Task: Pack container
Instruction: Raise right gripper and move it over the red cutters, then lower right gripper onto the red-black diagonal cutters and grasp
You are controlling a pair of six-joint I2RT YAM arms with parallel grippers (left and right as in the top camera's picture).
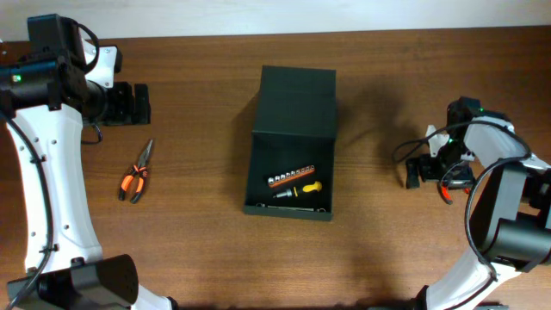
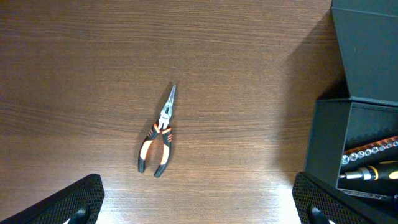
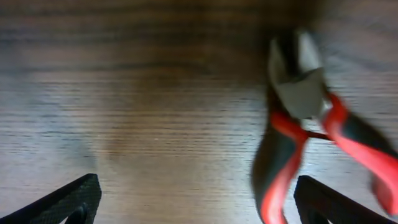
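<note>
Dark wood-grain table carries everything. Near its left edge, your left tool is spread wide and empty. The orange-handled pliers lie flat nearer the front edge. The container sits at the middle. Toward the right edge, your right tool is equally spread, with the red-handled cutters just off to one side of it. Watch that offset: close now and you would likely catch one handle and skid them. The container is matte green-black and stands open, its flap folded toward the far edge. A bit set and a yellow screwdriver lie inside.
</note>
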